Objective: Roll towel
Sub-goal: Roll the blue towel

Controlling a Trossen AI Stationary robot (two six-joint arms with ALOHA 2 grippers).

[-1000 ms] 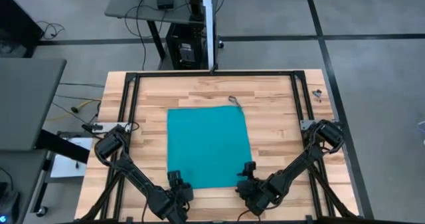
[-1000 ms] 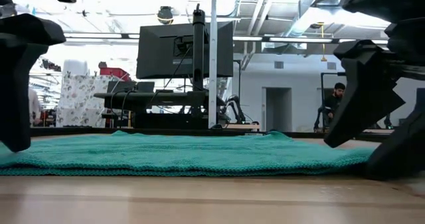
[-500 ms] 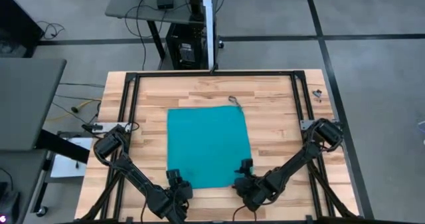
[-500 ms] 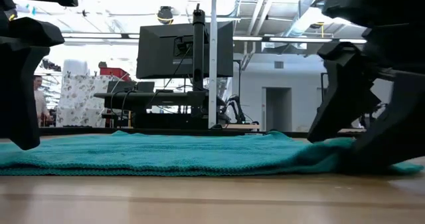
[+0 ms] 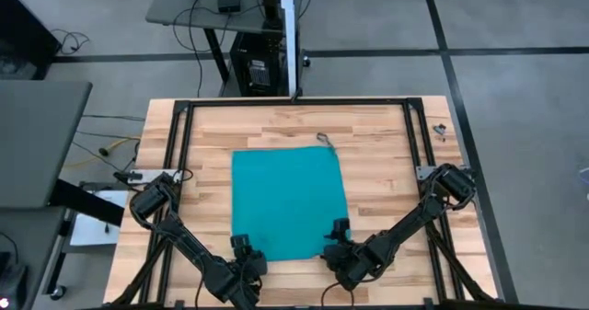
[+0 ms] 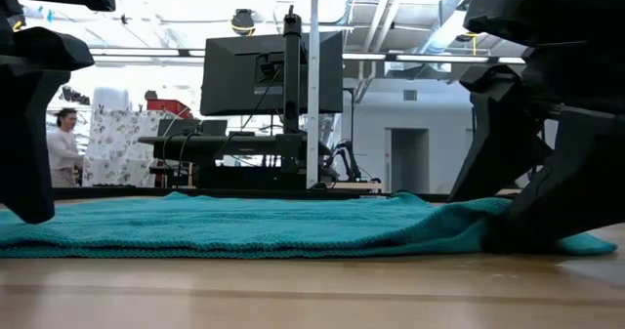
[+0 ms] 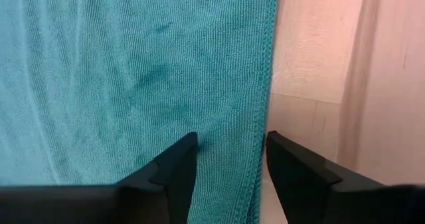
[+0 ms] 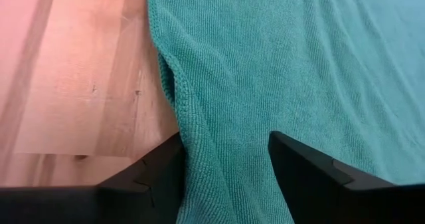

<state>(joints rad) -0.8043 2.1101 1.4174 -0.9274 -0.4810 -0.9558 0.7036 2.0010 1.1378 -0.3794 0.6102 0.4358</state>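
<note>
The teal towel [image 5: 287, 202] lies spread flat on the wooden table, with a small tag [image 5: 324, 139] at its far right corner. My left gripper [image 5: 244, 247] is open at the towel's near left corner. In the left wrist view [image 7: 231, 144] one finger stands over the cloth and one over bare wood, with the towel's near edge [image 7: 267, 84] between them. My right gripper [image 5: 339, 233] is open, low at the towel's near right corner. In the right wrist view [image 8: 226, 144] its fingers stand on either side of a raised ridge of cloth. My left gripper: I cannot tell whether its fingertips touch the towel. My right gripper comes slanting down from the table's right side onto the towel by its near right corner. The open fingers stand either side of the rucked-up near edge [image 8: 179, 98], which rises as a small ridge [image 6: 479, 212]. The rest of the towel lies flat.
A black frame [image 5: 294, 101] runs around the table's work area. Bare wood lies left, right and beyond the towel. A small dark object [image 5: 440, 130] lies at the far right. A person [image 6: 63, 145] stands in the room behind the table.
My right gripper has moved a little toward the table's left, low at the towel's near right corner. The cloth there has rucked up into a low ridge, while the rest of the towel stays flat.
</note>
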